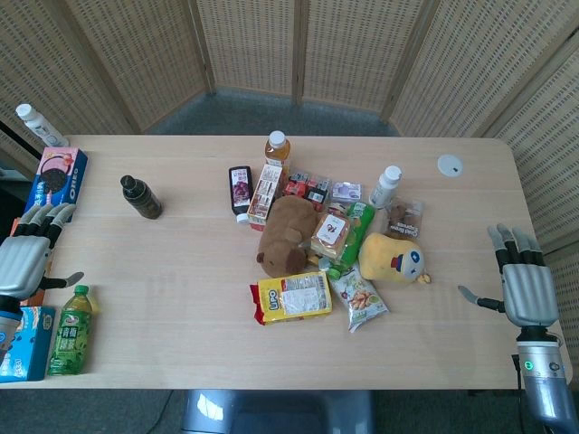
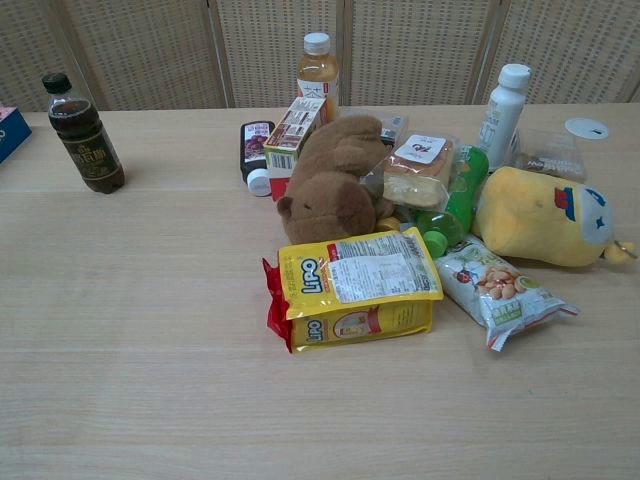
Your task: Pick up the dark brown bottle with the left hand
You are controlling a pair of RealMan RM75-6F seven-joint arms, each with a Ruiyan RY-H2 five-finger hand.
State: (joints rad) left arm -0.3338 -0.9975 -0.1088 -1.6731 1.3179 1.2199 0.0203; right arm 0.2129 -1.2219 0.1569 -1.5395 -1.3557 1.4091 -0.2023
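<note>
The dark brown bottle (image 1: 141,197) stands upright with a black cap on the left part of the table; the chest view shows the bottle (image 2: 85,134) at the far left. My left hand (image 1: 27,258) hovers at the table's left edge, fingers spread, holding nothing, well short of the bottle. At the right edge my right hand (image 1: 525,282) is open too, with nothing in it. Neither hand shows in the chest view.
A pile sits mid-table: a brown plush (image 1: 284,235), a yellow plush (image 1: 395,259), a yellow snack bag (image 1: 294,297), a juice bottle (image 1: 278,151), a white bottle (image 1: 386,186). A green tea bottle (image 1: 70,331), an Oreo box (image 1: 56,184) and a blue box (image 1: 18,344) lie by the left hand.
</note>
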